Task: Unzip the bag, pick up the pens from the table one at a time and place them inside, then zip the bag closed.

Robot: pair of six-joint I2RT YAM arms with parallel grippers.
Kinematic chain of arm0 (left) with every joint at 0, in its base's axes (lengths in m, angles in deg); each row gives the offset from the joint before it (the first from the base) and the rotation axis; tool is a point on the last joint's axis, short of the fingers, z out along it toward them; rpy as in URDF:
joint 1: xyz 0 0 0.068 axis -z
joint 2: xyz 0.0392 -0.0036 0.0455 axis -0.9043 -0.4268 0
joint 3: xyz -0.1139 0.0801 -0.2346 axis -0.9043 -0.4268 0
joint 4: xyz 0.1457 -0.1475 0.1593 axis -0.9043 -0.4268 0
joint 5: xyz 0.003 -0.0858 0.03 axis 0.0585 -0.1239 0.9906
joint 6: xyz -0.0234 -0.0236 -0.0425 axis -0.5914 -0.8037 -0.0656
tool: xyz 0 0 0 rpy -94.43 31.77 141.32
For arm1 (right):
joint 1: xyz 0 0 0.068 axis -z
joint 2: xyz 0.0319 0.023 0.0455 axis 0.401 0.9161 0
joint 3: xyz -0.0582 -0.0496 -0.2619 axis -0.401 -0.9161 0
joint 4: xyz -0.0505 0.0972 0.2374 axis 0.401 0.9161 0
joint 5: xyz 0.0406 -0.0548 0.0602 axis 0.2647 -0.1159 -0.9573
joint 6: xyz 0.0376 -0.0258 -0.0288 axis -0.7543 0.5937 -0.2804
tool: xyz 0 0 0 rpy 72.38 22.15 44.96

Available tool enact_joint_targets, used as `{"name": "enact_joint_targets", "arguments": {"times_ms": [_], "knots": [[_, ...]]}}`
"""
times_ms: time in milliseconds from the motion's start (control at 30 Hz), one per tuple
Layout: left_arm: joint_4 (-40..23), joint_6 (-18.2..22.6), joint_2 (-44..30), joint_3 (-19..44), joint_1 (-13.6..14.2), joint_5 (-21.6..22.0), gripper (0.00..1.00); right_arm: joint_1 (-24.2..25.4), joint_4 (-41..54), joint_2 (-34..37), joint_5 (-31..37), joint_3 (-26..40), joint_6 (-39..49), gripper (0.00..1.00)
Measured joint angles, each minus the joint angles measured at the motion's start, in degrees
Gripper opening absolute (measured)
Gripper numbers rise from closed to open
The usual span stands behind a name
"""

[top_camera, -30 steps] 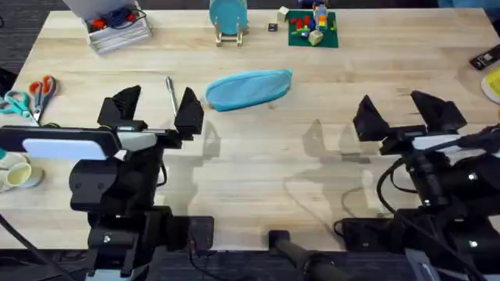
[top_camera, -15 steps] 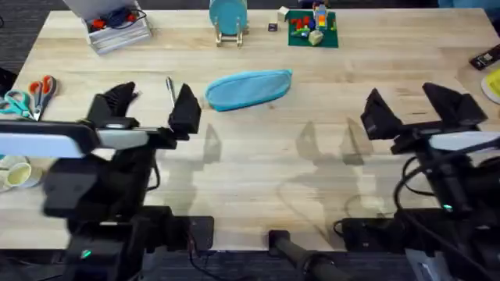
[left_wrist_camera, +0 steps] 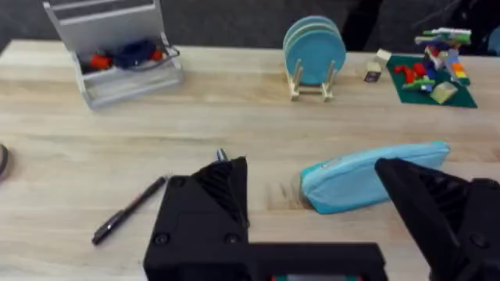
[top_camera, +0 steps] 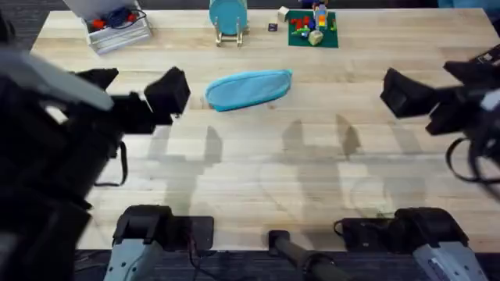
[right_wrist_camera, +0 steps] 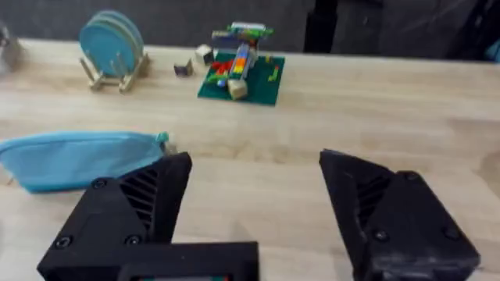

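Observation:
The light-blue bag [top_camera: 248, 88] lies zipped shut at the middle back of the table [top_camera: 266, 179]. My left gripper [top_camera: 134, 84] hangs open and empty above the table just left of the bag, its arm large and blurred. In the left wrist view the bag [left_wrist_camera: 351, 179] shows between that gripper's [left_wrist_camera: 311, 168] fingers, a black pen [left_wrist_camera: 129, 211] lies beside it, and the tip of a silver pen [left_wrist_camera: 221, 154] peeks over one finger. My right gripper [top_camera: 441, 84] is open and empty well to the bag's right. Its wrist view shows the bag [right_wrist_camera: 78, 156] off to one side of the gripper [right_wrist_camera: 256, 160].
Along the back edge stand a silver rack [top_camera: 117, 27] with small items, a teal disc on a wooden stand [top_camera: 228, 19] and a green plate of toy bricks [top_camera: 312, 30]. Bare wood lies in front of the bag, between the two arms.
Both arms have risen toward the camera and spread outward. The left arm now looms large over the table's left side, covering the scissors and the silver pen. Both grippers stay open.

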Motion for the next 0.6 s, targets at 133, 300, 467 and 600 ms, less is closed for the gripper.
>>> {"name": "enact_joint_targets", "arguments": {"times_ms": [133,300,467,600], "knots": [[-4.41,-1.51,-8.30,6.86,-0.01,-0.77,0.993,0.00,5.44,10.02,-0.47,8.06,-0.02,0.996],[-8.18,-2.27,-17.31,13.36,-0.02,-2.84,0.993,0.00,7.47,21.39,-2.16,15.48,-0.02,0.995],[-12.30,-2.51,-26.30,18.39,-0.01,-4.86,0.993,0.00,12.65,31.57,-3.02,22.02,-0.02,0.997],[-16.02,-2.67,-32.95,22.18,-0.01,-6.27,0.993,0.00,17.58,39.03,-3.17,27.50,-0.01,0.996]]}}
